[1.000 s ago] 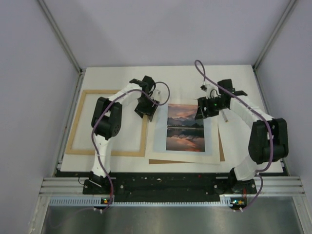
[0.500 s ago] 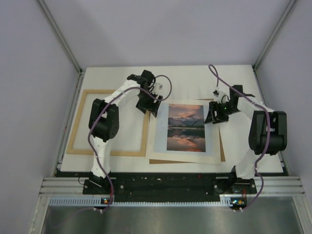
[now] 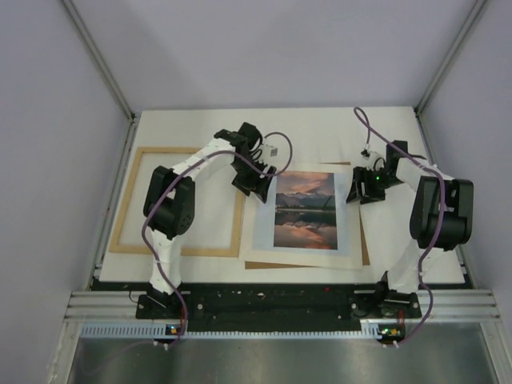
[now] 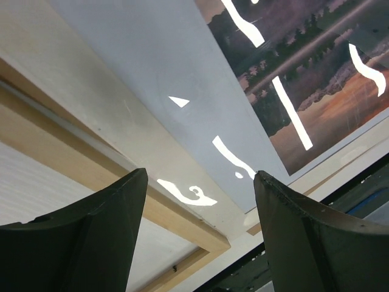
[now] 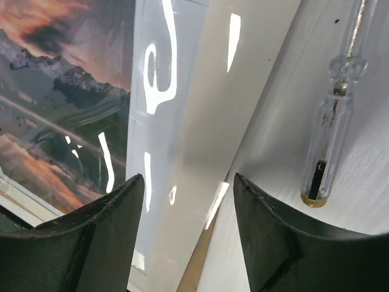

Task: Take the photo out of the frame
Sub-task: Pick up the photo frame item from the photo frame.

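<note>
The photo was smooth paper with a glossy sheen, streaked by bright reflections. The frame was pale wood, matt and lightly grained. The screwdriver had a clear plastic handle around a metal shaft.

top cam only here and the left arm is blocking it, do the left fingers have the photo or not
observer: No. In the left wrist view the left fingers stand apart with nothing between them, above the photo margin, next to the frame rail.
operator: and the right ones
observer: The right fingers are apart and empty too, over the photo's right margin.
operator: anything under that arm i cant see
observer: A clear-handled screwdriver lies on the table, to the right of the photo and apart from it.
</note>
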You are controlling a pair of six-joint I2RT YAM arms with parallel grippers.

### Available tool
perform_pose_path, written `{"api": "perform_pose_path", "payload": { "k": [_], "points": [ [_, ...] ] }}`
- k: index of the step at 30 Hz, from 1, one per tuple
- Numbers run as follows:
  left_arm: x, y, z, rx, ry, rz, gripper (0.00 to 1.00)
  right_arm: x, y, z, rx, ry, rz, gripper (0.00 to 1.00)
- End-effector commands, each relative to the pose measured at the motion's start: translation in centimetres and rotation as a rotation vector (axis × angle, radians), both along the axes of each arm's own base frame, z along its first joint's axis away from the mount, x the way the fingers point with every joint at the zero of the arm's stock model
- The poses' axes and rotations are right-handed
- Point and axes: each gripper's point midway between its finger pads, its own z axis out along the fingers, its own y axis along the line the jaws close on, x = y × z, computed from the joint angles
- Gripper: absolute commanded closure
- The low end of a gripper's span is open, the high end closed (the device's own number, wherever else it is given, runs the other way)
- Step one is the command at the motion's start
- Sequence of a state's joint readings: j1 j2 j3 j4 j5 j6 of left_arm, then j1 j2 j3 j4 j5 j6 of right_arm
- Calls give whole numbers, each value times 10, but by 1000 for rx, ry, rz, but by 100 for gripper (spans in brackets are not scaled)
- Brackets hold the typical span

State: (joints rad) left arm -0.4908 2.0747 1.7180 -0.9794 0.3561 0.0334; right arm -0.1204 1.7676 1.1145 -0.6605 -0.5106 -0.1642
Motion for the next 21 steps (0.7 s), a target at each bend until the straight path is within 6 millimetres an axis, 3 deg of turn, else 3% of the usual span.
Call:
{"api": "perform_pose_path", "payload": {
  "k": [1, 12, 21],
  "points": [
    [-6, -26, 8, -65, -34, -72, 23, 22, -12, 0, -36, -29, -24, 39],
    [-21, -44, -41, 6, 43, -107, 23, 36, -15, -9, -20, -16, -40, 39],
    [-31, -47, -66, 40, 94, -128, 23, 37, -2, 17, 262, -15, -84, 52]
  ]
}}
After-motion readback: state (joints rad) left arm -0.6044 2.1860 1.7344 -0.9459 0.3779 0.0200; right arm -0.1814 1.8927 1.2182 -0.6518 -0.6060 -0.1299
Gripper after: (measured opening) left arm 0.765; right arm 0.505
